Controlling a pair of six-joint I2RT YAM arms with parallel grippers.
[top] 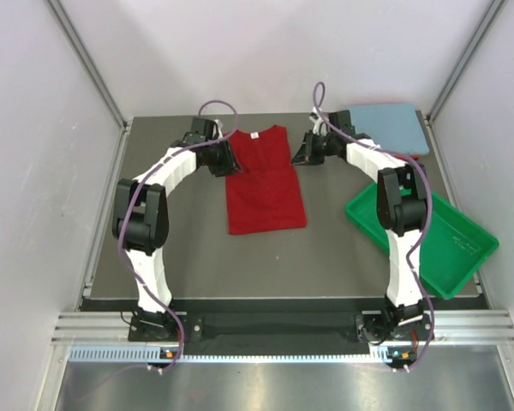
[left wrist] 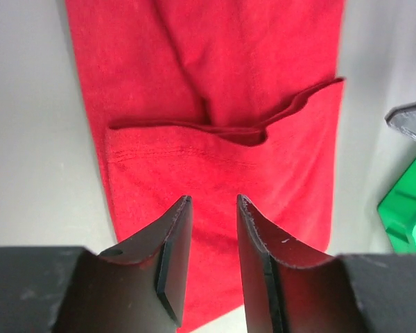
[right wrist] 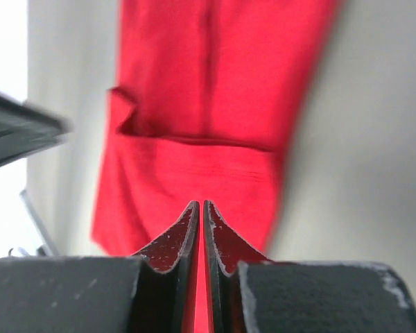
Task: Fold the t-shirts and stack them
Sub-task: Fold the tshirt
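A dark grey tabletop sits inside a booth of plain white walls, with metal corner posts and a ribbed rail along the near edge. The dark red t-shirt lies flat just toward 12 o'clock from the middle, sleeves folded in and its white neck label at the far end. At 1 o'clock a folded light blue t-shirt rests in the far corner. A green tray at 4 o'clock overhangs the tabletop's right edge, behind the right arm. The left claw hangs partly open over the red cloth, gripping nothing. The right claw is all but closed, with nothing seen in it.
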